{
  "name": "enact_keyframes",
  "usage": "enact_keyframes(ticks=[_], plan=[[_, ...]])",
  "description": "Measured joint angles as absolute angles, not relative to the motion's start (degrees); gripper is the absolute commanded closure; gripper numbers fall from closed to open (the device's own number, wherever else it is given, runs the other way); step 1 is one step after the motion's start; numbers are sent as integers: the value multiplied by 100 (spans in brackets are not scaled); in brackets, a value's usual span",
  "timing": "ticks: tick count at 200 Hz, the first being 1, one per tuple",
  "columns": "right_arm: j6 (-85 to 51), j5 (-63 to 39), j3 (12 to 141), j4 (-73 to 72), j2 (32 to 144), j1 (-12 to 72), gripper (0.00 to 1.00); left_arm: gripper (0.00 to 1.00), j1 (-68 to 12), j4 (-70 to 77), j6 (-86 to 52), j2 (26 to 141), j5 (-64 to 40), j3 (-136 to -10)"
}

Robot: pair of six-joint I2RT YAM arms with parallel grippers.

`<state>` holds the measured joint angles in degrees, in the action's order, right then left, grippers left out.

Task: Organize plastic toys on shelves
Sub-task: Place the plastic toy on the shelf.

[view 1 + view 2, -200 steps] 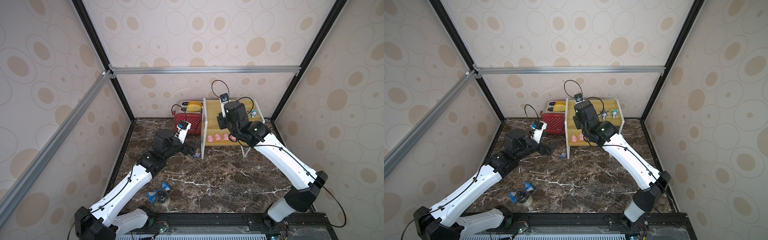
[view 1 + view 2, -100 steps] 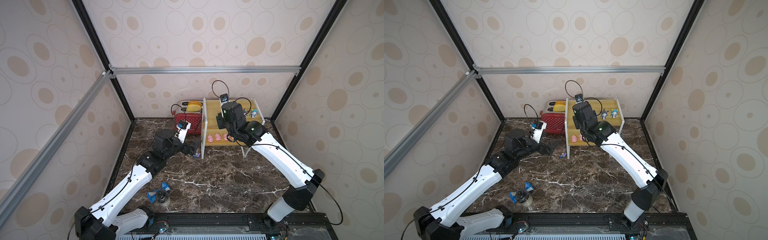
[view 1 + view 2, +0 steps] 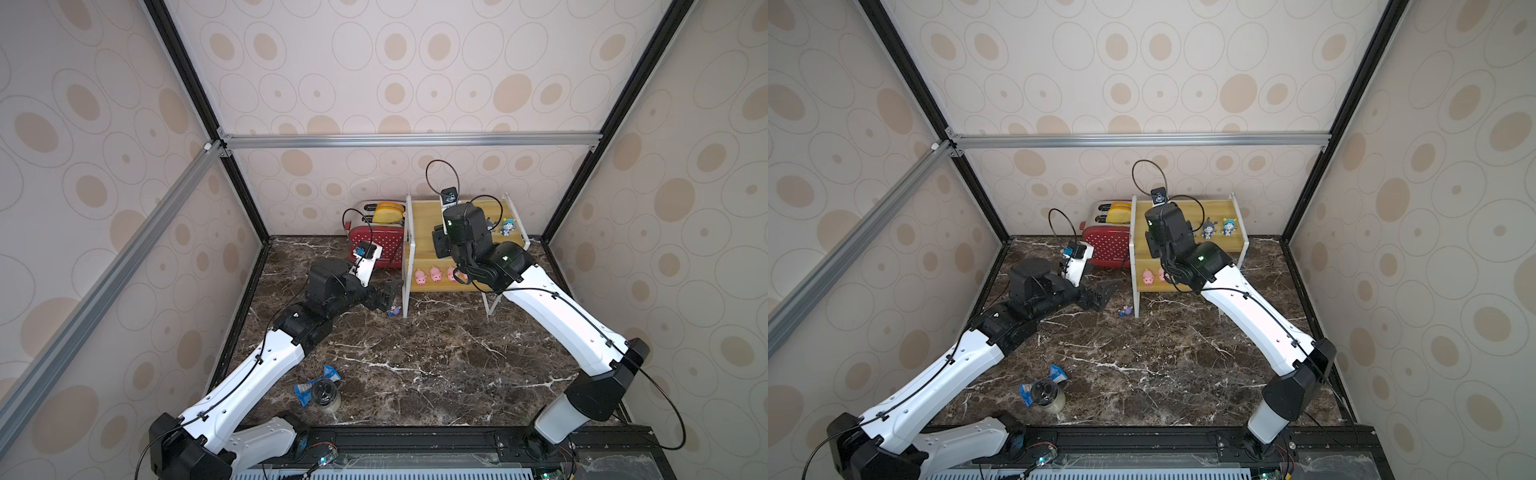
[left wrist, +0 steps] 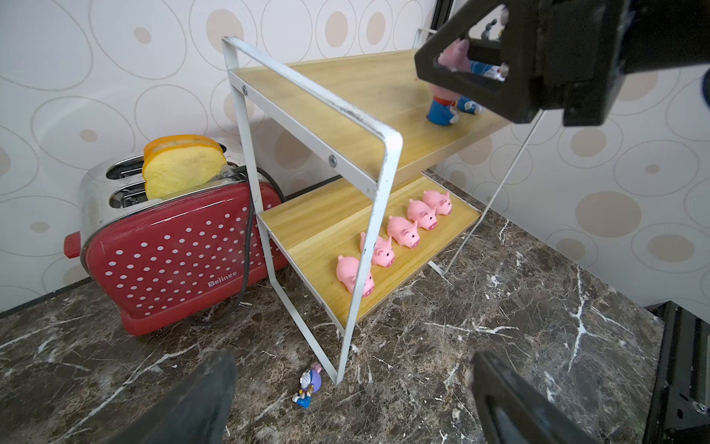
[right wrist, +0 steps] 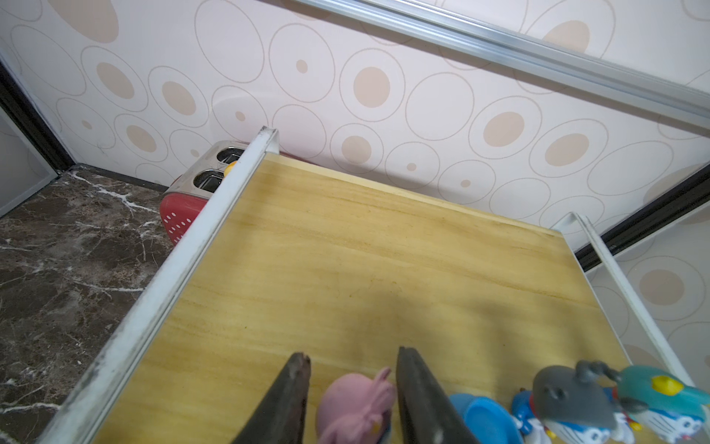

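One light, glossy figurine [image 4: 309,384] lies on the bench [image 4: 538,307] ahead of the empty, wide-open left end effector [image 4: 351,355]; likely slippery, best pinched across its head; right end effector [image 5: 352,353], part-open, straddles a pink-hatted figurine [image 5: 355,403]

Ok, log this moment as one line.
right gripper: open, straddling pink-hat figurine on upper shelf | left gripper: open, over table | pigs: lower shelf | stray figurine: table
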<state>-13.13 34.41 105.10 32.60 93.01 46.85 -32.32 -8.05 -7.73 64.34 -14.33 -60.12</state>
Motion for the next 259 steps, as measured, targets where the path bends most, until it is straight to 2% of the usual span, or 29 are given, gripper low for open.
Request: enact_keyframes(ticks=[103, 145, 190, 229, 259], plan=[[-1256, 3092, 10554, 3258, 9286, 4685, 44, 1, -3232, -770, -779, 6434, -1514, -5992], [-895, 2491, 10438, 3162, 8903, 4685, 33, 1, -3232, -775, -814, 6431, -1540, -5992], [-246, 1494, 9365, 2724, 7544, 4543, 22, 1, -3234, -775, -821, 6425, -1570, -5990], [340, -311, 7968, 2086, 6678, 3763, 13, 1, -3234, -773, -882, 6425, -1667, -5981], [705, -1378, 7065, 1695, 6578, 3452, 9, 1, -3236, -775, -880, 6390, -1708, -5951]])
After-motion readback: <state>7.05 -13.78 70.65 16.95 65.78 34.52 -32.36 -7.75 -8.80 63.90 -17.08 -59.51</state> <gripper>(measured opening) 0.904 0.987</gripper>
